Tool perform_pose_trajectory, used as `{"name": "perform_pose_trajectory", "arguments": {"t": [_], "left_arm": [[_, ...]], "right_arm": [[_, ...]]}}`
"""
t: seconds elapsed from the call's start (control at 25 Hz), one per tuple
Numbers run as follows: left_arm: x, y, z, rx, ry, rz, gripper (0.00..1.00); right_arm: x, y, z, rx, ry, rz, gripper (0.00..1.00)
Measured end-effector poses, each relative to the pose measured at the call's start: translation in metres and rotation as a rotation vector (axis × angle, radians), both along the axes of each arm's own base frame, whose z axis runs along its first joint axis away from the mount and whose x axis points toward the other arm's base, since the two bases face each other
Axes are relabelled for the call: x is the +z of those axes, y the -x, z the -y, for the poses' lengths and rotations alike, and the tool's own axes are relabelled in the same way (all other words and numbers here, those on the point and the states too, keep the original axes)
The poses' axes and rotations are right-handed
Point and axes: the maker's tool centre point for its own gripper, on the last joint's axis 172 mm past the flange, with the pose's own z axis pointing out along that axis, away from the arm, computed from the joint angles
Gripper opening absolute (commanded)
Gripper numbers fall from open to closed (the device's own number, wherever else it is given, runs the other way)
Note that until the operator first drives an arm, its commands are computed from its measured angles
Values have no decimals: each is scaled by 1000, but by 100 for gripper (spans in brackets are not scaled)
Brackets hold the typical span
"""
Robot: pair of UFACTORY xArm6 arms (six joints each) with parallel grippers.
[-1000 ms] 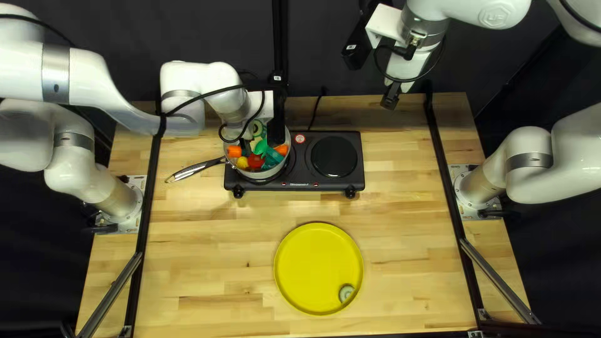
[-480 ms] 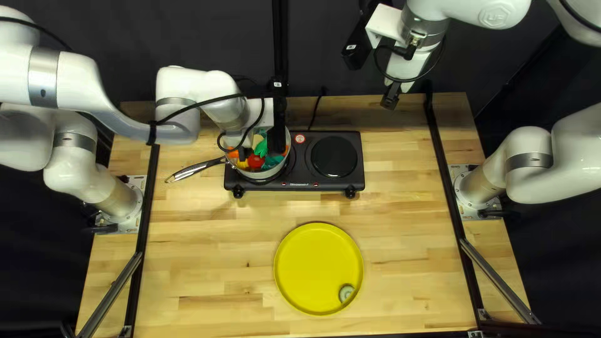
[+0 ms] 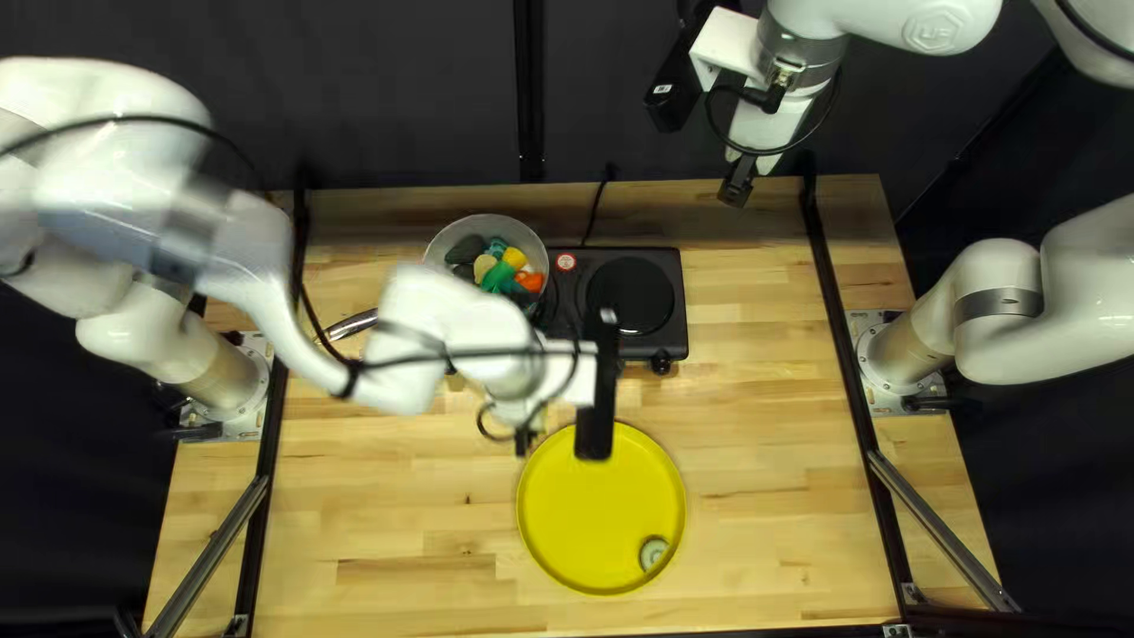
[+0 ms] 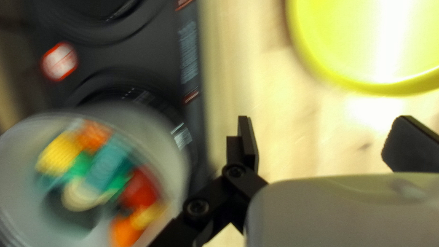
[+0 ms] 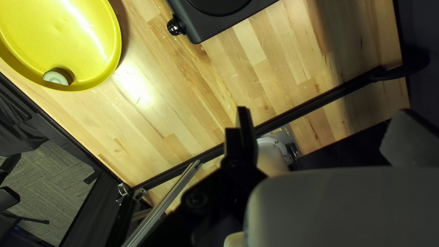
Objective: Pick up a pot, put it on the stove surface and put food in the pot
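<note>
Left gripper (image 3: 526, 441) (fingers (image 4: 248, 144) apart) has swung from pot (image 3: 470, 225) toward plate (image 3: 573, 532).

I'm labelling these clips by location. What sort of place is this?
Probably a robotics lab or test cell made up as a small kitchen: two robot arms are based at a wooden table, a dark curtain hangs behind, and a two-burner stove sits on the tabletop.

One pot (image 3: 482, 226), one plate (image 3: 591, 520), one stove (image 3: 644, 346), two burners (image 3: 630, 295), one pale disc (image 3: 653, 553), two arms (image 3: 1004, 337)
</note>
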Motion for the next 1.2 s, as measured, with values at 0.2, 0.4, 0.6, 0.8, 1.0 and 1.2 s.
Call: {"name": "perform_pose_trajectory", "arguments": {"t": [0.2,0.4,0.6,0.8,1.0,1.2], "left_arm": [[-3,-5,9,-6,14,2,100],[-15,-11,21,48,35,-7,100],[-37,-15,42,205,94,23,100],[-43,-16,54,247,108,28,100],[-47,-22,61,264,105,23,100],[-74,-53,88,340,92,15,100]], "right_arm": [[0,0,0,0,0,0,100],[0,0,0,0,0,0,100],[0,0,0,0,0,0,100],[0,0,0,0,0,0,100],[0,0,0,0,0,0,100],[0,0,0,0,0,0,100]]}}
